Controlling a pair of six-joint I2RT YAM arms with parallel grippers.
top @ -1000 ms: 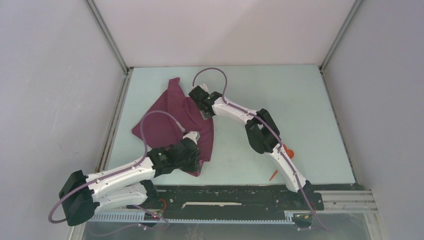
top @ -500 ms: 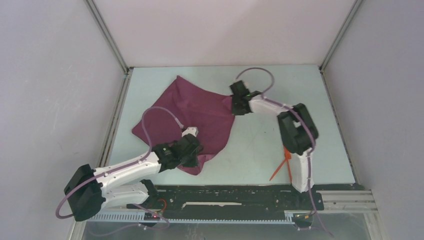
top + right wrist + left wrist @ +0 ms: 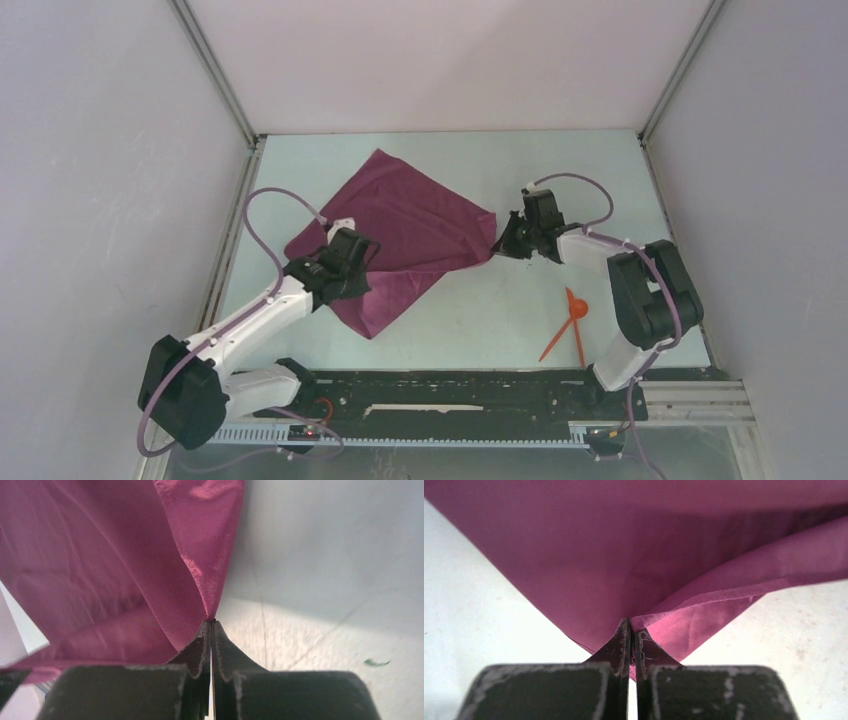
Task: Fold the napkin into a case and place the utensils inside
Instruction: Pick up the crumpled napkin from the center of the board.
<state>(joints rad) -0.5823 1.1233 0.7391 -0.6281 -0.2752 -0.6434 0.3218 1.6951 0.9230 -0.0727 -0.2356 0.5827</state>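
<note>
Pale table (image 3: 600, 180) bears napkin (image 3: 410, 215) pinched by left tool (image 3: 629, 626), right tool (image 3: 210, 625).

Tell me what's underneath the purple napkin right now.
Only bare table shows beneath the lifted edges of the napkin in the wrist views. Its middle hides whatever lies below. Both utensils lie in the open off to its right, not under it.

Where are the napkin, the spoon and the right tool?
napkin (image 3: 405, 220), top view, middle of the cloth
spoon (image 3: 578, 311), top view, its round bowl
right tool (image 3: 210, 630), right wrist view, between its shut fingertips
</note>
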